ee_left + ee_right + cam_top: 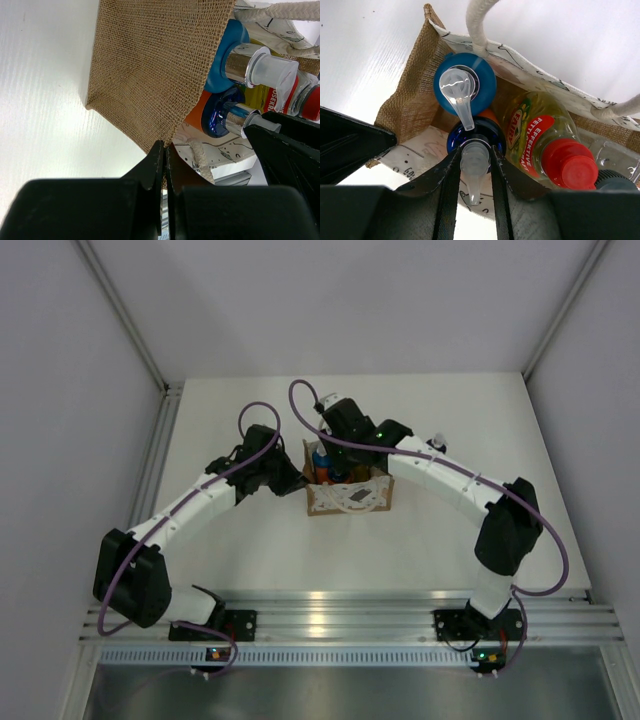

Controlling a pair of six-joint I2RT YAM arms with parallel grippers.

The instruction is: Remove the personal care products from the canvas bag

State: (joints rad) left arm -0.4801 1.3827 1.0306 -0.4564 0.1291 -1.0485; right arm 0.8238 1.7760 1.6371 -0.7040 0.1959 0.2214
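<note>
The canvas bag [350, 498] stands mid-table with bottles upright inside. My left gripper [297, 483] is shut on the bag's left rim, the burlap edge pinched between its jaws [165, 150]. My right gripper [475, 150] is over the bag, shut on the clear pump head of an orange bottle with a dark blue top [454, 141]. Behind it stands another blue-topped pump bottle [465, 85]. The yellow bottle with a red cap [535, 130] and a dark grey cap [615, 181] sit to the right inside the bag.
A small item with a pale top [437, 441] stands on the table behind the right forearm; what it is I cannot tell. White walls close in the table on three sides. An aluminium rail [340, 620] runs along the near edge.
</note>
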